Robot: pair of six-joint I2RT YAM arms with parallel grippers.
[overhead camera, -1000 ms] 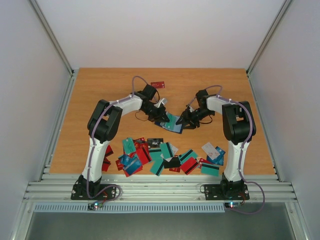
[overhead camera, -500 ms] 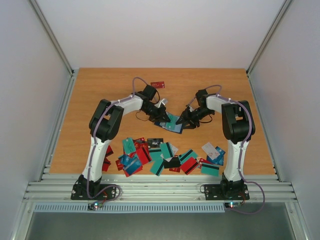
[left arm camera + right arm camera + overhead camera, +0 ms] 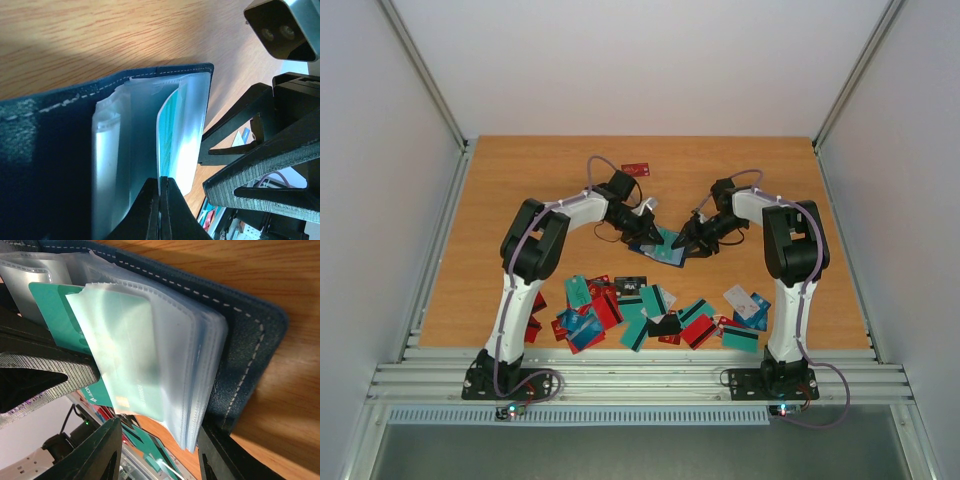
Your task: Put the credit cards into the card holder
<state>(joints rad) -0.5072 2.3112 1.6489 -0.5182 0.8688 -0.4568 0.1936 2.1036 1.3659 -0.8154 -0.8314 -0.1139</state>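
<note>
Little has shifted: we see our left gripper (image 3: 160, 210) clenched on 1 teal card (image 3: 170, 130) in the card holder (image 3: 240, 340), right gripper (image 3: 160, 450) straddling its sleeves.

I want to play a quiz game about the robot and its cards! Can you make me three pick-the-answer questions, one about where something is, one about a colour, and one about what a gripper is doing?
1. Where is the lone red card?
A. far side of the table, apart from the pile
B. inside the card holder
C. in the right gripper

2. What colour is the card going into the card holder?
A. black
B. teal
C. red

3. What is the left gripper doing?
A. wide open
B. out of sight
C. shut on the teal card

Answers:
1 A, it lies alone beyond both arms.
2 B, the teal card shows through a clear sleeve.
3 C, its fingertips pinch the card's edge.
</note>
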